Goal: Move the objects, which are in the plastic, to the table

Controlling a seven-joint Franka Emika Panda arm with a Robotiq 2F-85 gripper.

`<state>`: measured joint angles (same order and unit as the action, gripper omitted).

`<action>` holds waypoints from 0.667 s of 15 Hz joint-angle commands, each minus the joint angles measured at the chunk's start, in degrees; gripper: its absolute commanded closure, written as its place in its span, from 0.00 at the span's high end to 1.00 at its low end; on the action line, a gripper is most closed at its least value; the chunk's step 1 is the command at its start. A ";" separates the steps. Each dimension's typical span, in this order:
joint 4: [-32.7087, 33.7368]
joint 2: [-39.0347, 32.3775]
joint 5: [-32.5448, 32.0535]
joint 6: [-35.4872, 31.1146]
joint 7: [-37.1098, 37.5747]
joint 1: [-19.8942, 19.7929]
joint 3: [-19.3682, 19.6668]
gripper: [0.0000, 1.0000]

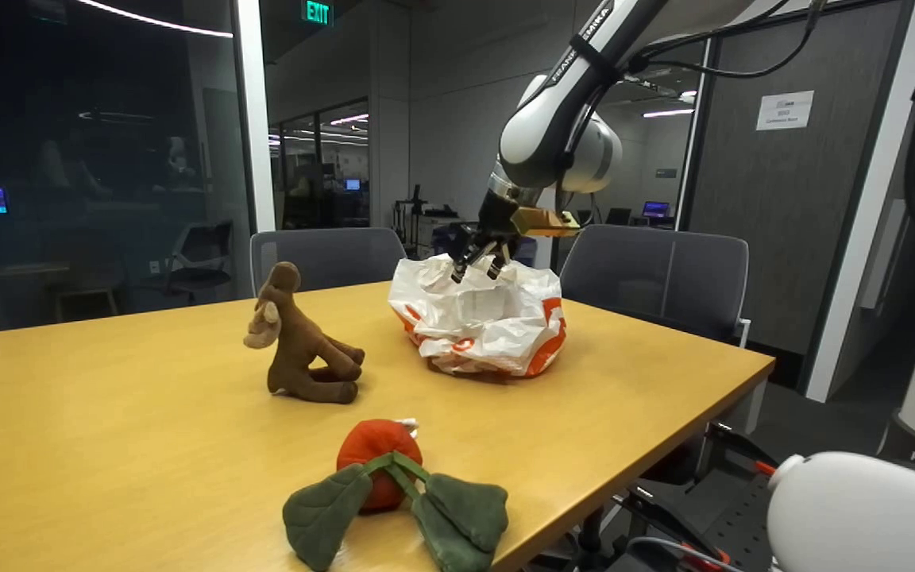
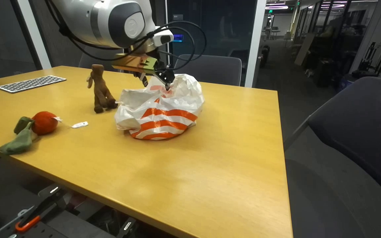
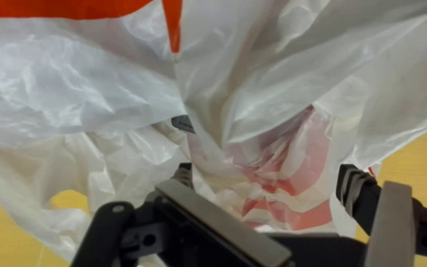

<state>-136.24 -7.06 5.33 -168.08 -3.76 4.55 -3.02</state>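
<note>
Gripper (image 3: 265, 170) wide, holding nothing, at the mouth of the bag (image 3: 87, 81). Block (image 3: 182, 124) partly covered below, off to one side; recommend centring over it, descending clear of folds.

In an exterior view, I have the animal figure (image 1: 301, 349) left of the bag (image 1: 480, 316), the soft toy (image 1: 382, 481) before both, all on the bench (image 1: 148, 421); my wrist view shows a block (image 3: 183, 123) inside the bag.
</note>
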 commanded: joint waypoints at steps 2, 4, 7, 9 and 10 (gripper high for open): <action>4.04 -6.84 -1.39 -1.19 4.12 0.10 0.07 1.00; 5.05 -9.33 -1.89 -1.35 4.65 0.61 0.02 1.00; 6.33 -12.72 -7.00 -1.34 7.42 3.65 3.59 1.00; 7.02 -14.30 -10.55 -0.70 8.65 5.16 5.76 1.00; 7.37 -14.96 -11.30 -0.52 8.64 5.26 6.06 1.00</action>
<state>-131.03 -19.49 -2.03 -168.12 2.52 7.62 0.17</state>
